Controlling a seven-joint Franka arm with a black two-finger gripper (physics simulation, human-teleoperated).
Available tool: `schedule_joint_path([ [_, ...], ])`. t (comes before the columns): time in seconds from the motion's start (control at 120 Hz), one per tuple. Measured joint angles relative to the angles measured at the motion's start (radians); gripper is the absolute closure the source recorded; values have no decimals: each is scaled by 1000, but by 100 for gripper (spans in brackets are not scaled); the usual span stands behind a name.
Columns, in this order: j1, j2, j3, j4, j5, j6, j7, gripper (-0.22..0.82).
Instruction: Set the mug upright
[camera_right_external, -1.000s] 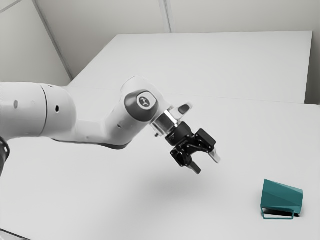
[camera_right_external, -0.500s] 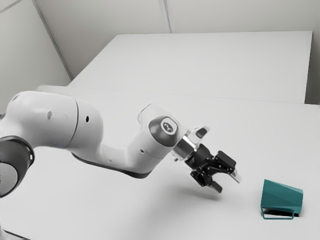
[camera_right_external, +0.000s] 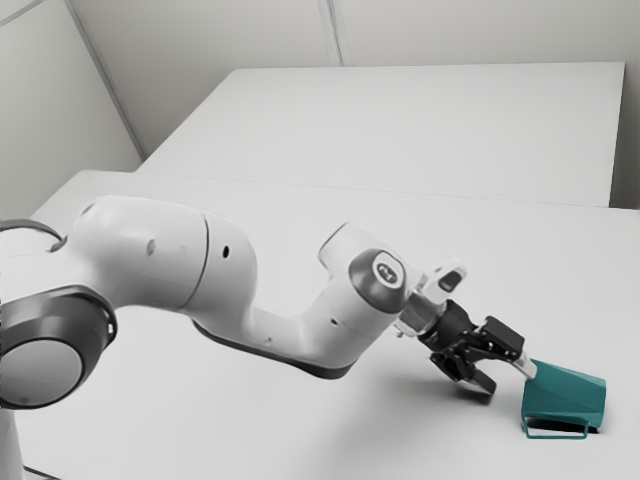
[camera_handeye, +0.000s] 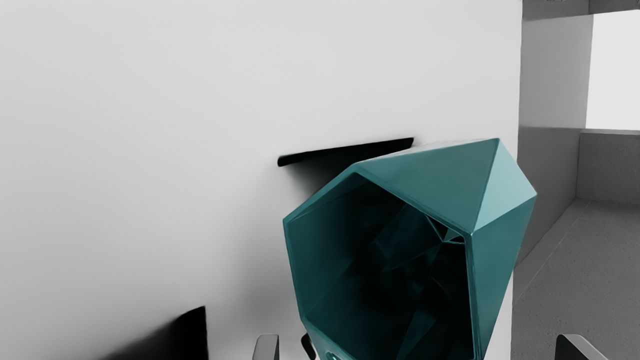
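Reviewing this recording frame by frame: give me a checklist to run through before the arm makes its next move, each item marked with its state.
1. Mug standing upright: not ok, it lies on its side on the table.
2. Gripper open for an approach: ok, its fingers stand wide apart.
3. Mouth of the mug facing the gripper: ok, the wrist view looks into it.
4. Mug gripped from two sides: not ok, the fingers have not closed on it.
5. Fingertip clear of the rim: cannot tell, one overlaps it in the exterior view.
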Motion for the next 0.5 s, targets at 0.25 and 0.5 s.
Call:
schedule_joint_path([
  [0.25,-24,21,-1,35,-35,20,27,0],
  [0.5,-45,53,-3,75,-76,25,46,0],
])
